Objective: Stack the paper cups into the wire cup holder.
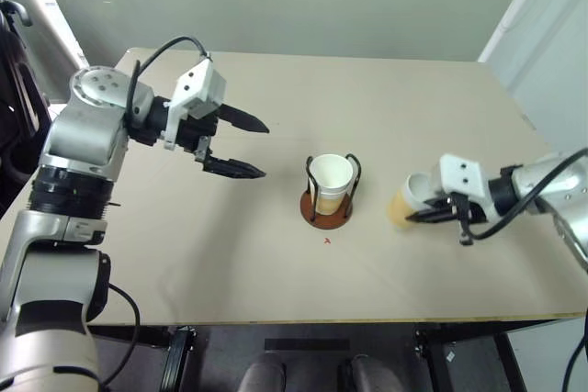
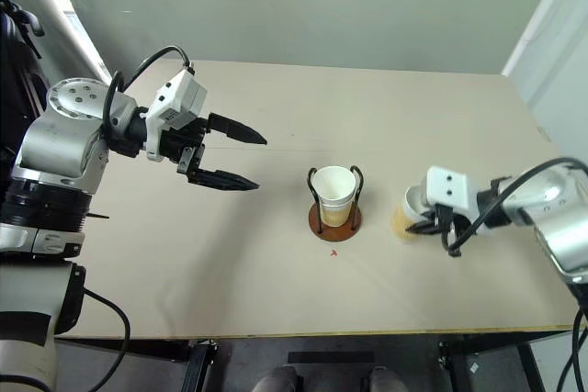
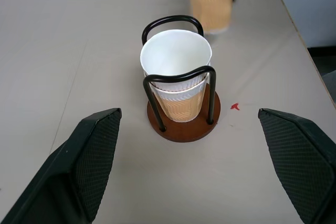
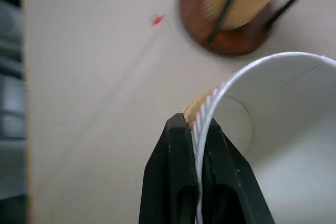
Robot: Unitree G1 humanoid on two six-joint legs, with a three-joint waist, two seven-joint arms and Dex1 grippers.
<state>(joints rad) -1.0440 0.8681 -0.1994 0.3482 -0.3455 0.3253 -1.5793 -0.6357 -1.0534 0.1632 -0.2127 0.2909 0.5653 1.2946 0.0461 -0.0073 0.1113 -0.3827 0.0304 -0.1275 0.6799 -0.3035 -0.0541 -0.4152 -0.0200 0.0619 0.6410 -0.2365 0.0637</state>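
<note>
Right gripper (image 4: 198, 129) is pinching the last paper cup (image 1: 404, 204) by its rim wall, one finger inside, probably tilting it for carrying to the wire cup holder (image 1: 328, 208), already holding nested cups; left gripper (image 1: 246, 144) is hanging open, clear beside it

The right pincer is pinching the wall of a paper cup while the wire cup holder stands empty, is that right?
Not quite. The right pincer does pinch a paper cup's wall, but the wire cup holder already holds stacked cups, as the left wrist view shows.
</note>
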